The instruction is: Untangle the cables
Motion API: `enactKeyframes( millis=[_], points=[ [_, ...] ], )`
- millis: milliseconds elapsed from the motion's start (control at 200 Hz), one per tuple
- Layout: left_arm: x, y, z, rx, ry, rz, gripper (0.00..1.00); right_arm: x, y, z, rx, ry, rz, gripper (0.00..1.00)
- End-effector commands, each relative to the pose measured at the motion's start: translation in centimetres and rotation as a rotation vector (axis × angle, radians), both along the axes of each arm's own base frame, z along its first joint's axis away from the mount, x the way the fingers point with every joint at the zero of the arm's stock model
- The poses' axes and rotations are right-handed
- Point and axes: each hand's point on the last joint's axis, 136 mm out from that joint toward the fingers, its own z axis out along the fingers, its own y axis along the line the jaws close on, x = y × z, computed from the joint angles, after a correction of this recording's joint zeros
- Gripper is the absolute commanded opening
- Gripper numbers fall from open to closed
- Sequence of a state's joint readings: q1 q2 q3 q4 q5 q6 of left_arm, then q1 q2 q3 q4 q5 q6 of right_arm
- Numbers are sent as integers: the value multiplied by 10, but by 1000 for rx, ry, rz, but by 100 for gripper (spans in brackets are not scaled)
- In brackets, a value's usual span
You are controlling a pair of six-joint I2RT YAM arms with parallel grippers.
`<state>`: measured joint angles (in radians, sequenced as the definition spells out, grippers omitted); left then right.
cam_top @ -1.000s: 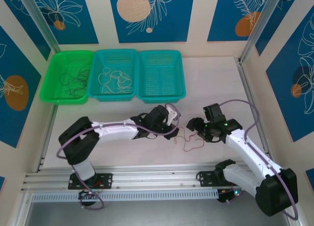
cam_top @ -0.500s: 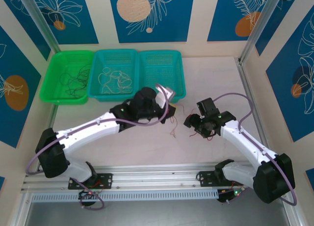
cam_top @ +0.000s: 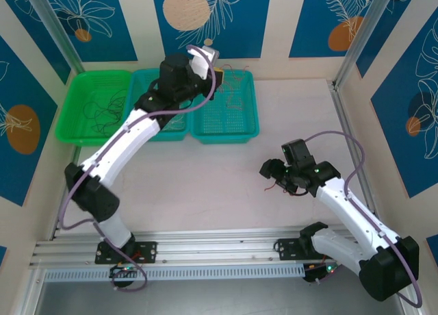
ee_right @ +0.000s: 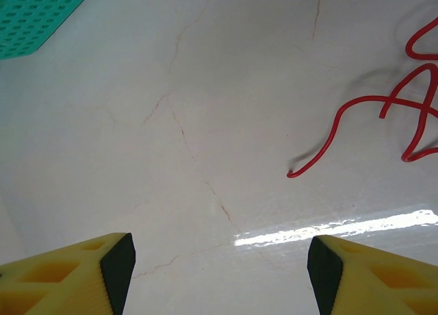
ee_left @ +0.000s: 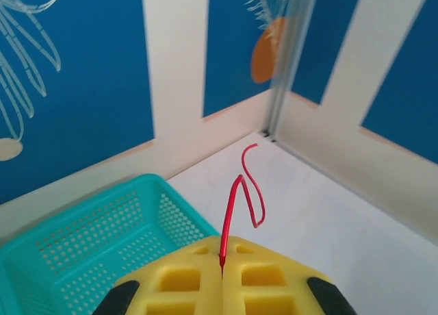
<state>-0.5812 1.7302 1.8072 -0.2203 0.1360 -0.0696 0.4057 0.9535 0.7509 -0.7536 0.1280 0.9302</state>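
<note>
A: How is the left arm posed?
B: Stretched long. The left gripper (cam_top: 219, 72) is raised over the back rim of the right teal basket (cam_top: 226, 129), yellow jaws pinched shut on 1 thin red wire (ee_left: 236, 205) that curls upward.
A: And the other?
B: The right gripper (ee_right: 219, 260) hangs low over the pale, hairline-cracked tabletop (ee_right: 171, 89), in front of that basket and rightward, jaws apart, empty. A kinked red cable (ee_right: 342, 120) lies partly beneath it.
A: Beside that basket?
B: 2 more perforated plastic ones leftward; the green basket (cam_top: 96, 74) holds dark wires (cam_top: 102, 113).
</note>
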Motion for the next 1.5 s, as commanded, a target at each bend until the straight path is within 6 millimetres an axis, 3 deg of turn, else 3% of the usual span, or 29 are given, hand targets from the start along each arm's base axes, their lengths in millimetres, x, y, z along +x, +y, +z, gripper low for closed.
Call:
enactKeyframes(
  millis=[0, 150, 250, 370, 515, 640, 815, 1015, 1115, 1265, 1495],
  points=[
    [31, -4, -39, 72, 62, 7, 0, -1, 1, 13, 1, -30, 24, 70],
    [60, -13, -74, 95, 117, 27, 0, 2, 24, 44, 45, -203, 196, 70],
    [72, -12, -99, 130, 171, 72, 0, 2, 27, 68, 33, -337, 240, 70],
    [74, -14, -118, 144, 216, 72, 28, 3, 25, 94, 25, -471, 252, 71],
    [63, -19, -104, 102, 206, 24, 52, 5, 20, 113, 8, -536, 238, 75],
    [47, -15, -72, 63, 165, 2, 55, 8, 15, 115, -14, -537, 210, 76],
    [-13, -21, -19, -15, 81, -99, 56, 13, -10, 94, -86, -465, 64, 78],
    [-107, -39, -2, -62, -3, -239, 56, 19, -31, 54, -105, -320, -65, 78],
    [-154, -48, -6, -66, -29, -308, 56, 20, -45, 27, -95, -183, -154, 78],
    [-215, -56, -29, -27, -79, -423, 56, 19, -71, -17, -113, 12, -280, 78],
    [-290, -50, -66, 62, -243, -636, 57, 14, -85, -71, -34, 200, -392, 73]
  ],
)
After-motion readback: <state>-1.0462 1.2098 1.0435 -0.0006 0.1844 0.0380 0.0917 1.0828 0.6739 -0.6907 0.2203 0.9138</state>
